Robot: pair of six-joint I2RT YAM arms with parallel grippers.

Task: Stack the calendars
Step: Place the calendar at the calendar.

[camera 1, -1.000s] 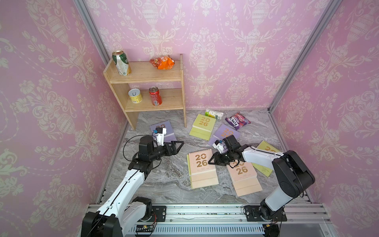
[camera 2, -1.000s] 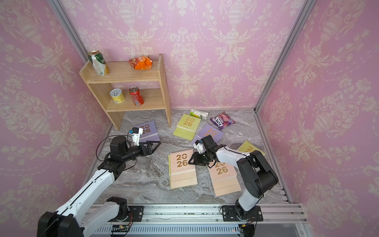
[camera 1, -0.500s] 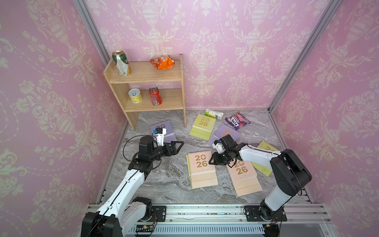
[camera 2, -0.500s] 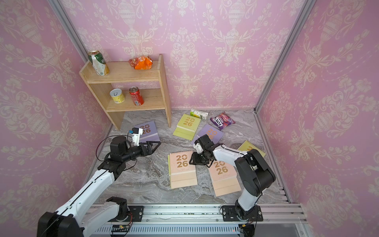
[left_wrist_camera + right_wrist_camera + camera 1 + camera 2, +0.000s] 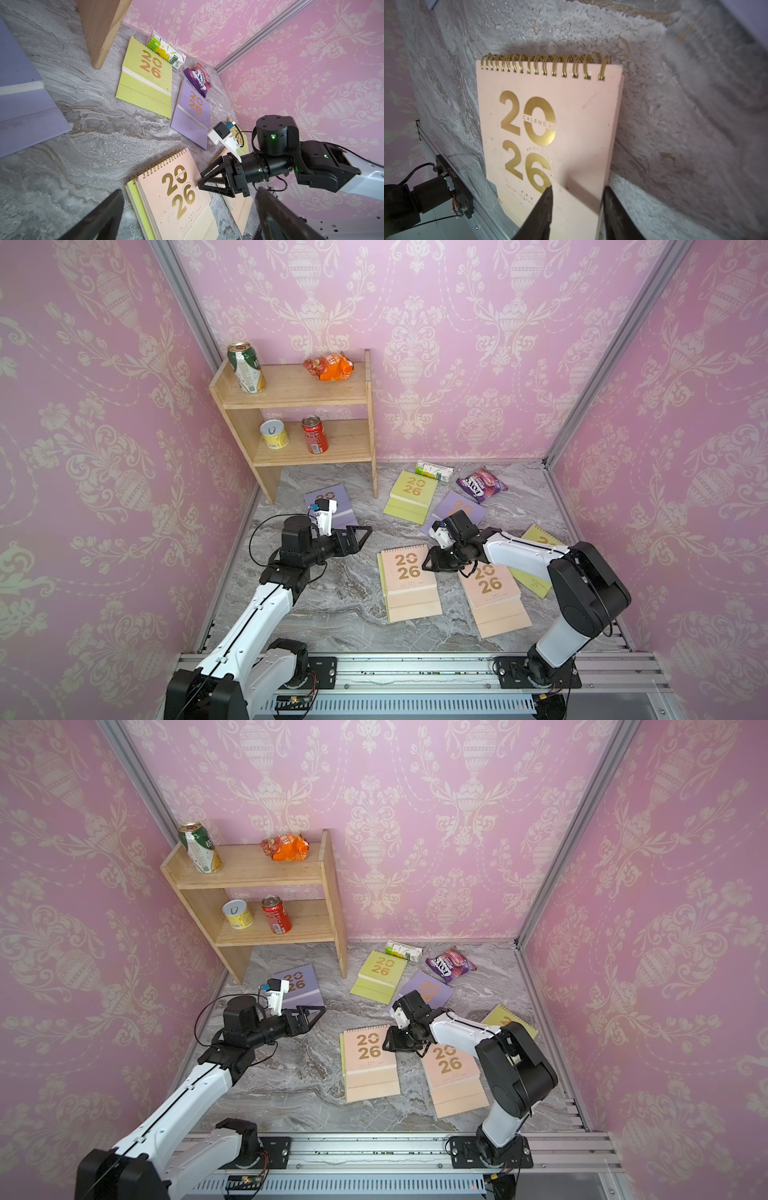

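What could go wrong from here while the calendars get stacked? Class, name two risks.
The right pincer straddles the side edge of the peach calendar; closing or pushing there might skew it off the yellow-green calendar beneath. The right arm hangs low over the second peach calendar and might drag it.

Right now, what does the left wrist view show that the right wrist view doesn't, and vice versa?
Left wrist only: a yellow-green calendar, the green-white drink carton, the purple snack packet and a wooden shelf leg. Right wrist only: a black motor beside the metal rail. Both: the peach-pink calendar on the grey marble tabletop, with the right gripper open at its edge.
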